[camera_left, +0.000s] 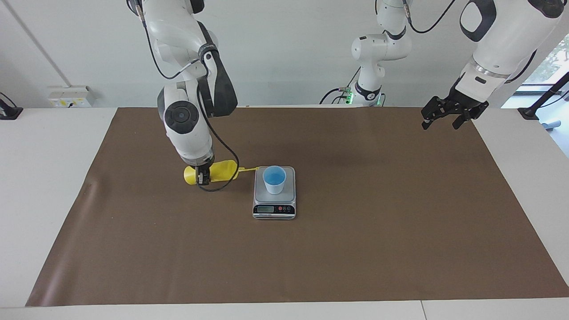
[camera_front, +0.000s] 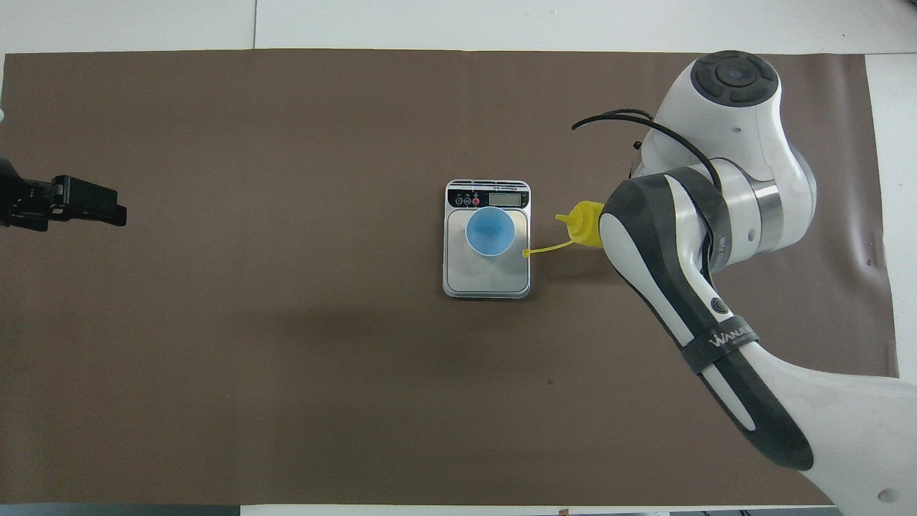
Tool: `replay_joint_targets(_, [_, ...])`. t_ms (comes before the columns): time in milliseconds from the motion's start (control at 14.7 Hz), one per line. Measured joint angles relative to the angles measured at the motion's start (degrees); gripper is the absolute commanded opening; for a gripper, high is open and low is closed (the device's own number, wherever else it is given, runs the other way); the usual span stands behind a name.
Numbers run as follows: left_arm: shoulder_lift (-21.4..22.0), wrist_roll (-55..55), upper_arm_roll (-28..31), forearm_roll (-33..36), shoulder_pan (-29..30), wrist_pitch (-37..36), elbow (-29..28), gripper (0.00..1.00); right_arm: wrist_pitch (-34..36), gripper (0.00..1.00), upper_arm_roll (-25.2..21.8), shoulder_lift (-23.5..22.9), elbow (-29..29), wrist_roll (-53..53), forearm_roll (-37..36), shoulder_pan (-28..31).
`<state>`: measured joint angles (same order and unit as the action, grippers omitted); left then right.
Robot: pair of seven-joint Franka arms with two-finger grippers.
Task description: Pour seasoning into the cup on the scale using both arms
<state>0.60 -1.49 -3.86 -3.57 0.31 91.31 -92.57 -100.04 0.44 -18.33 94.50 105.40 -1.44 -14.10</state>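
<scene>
Scale [camera_left: 274, 195] carries cup [camera_left: 274, 179]; right arm's jaws [camera_left: 202, 177] clamp tipped seasoning [camera_left: 221, 171].

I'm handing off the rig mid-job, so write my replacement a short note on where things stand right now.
Right claw: shut on the seasoning bottle, which lies tipped sideways, nozzle toward the cup, tethered cap hanging open.
Left claw: open, empty, waiting over the left arm's end of the brown mat.
Cup: upright on the scale, mid-mat.
Done: bottle grasped and uncapped.
Left: bring the nozzle over the cup and pour; no seasoning visible in the cup yet.
</scene>
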Motion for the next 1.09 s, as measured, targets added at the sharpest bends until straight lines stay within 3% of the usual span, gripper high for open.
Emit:
replay_joint_targets(682, [0.0,0.0,0.0,0.0,0.0,0.0,0.0,1.00,0.7,0.00,0.1,-0.2,0.5,2.4,-0.2,-4.9])
replay_joint_targets(1092, [0.0,0.0,0.0,0.0,0.0,0.0,0.0,1.00,3.5,0.00,0.1,-4.1,-3.8,5.7,-3.8,-6.8])
